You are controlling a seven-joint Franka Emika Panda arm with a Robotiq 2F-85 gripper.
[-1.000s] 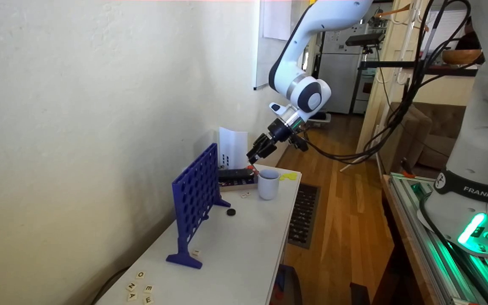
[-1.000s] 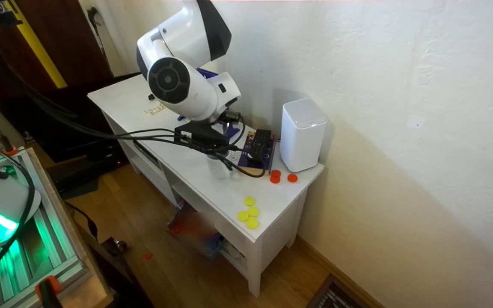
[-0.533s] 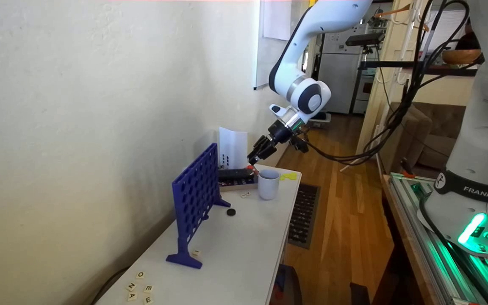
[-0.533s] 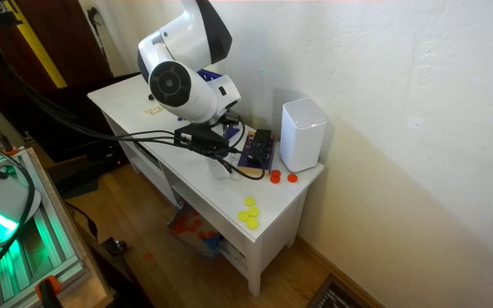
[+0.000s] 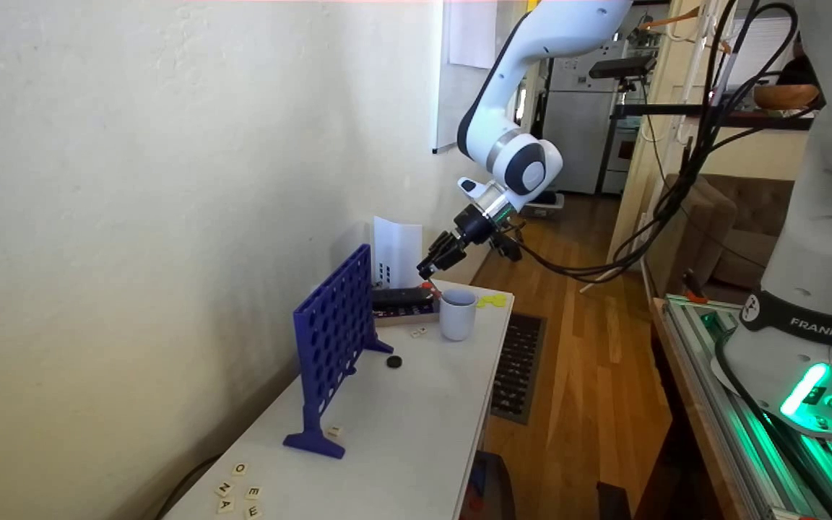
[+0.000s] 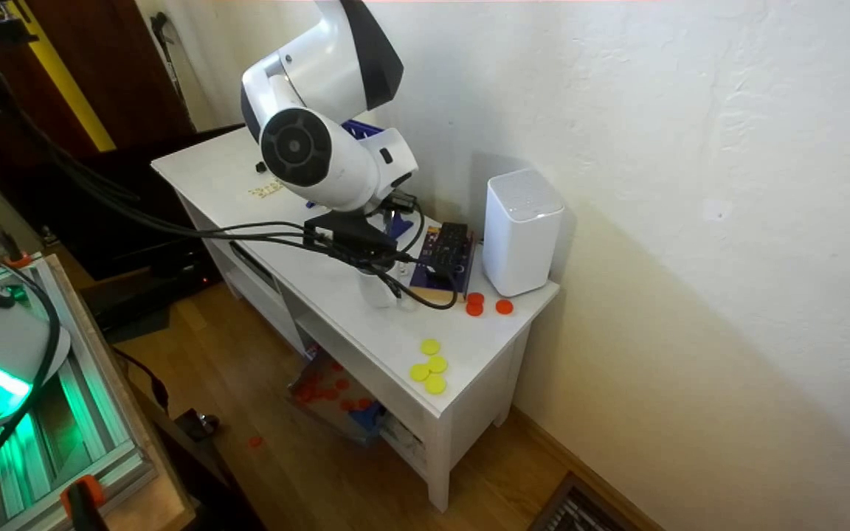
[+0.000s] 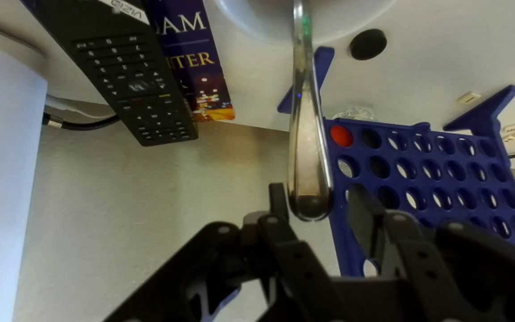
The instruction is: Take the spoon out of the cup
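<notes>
The white cup stands upright on the white table; cables and the wrist partly hide it in an exterior view. The silvery spoon leans in the cup, its handle sticking out over the rim; its bowl is hidden. The cup's edge shows at the top of the wrist view. My gripper is open, with the handle's end between its fingers. The finger on the left of the wrist view is close beside the handle; the other stands farther off. In an exterior view the fingertips are above and beside the cup.
The blue game board stands along the wall. A black remote lies on a book. A tall white box stands behind them. Yellow discs, red discs and letter tiles lie on the table.
My gripper has shifted slightly, to the left in an exterior view, and a little more of the spoon handle shows below the fingertips. The cup has not moved.
</notes>
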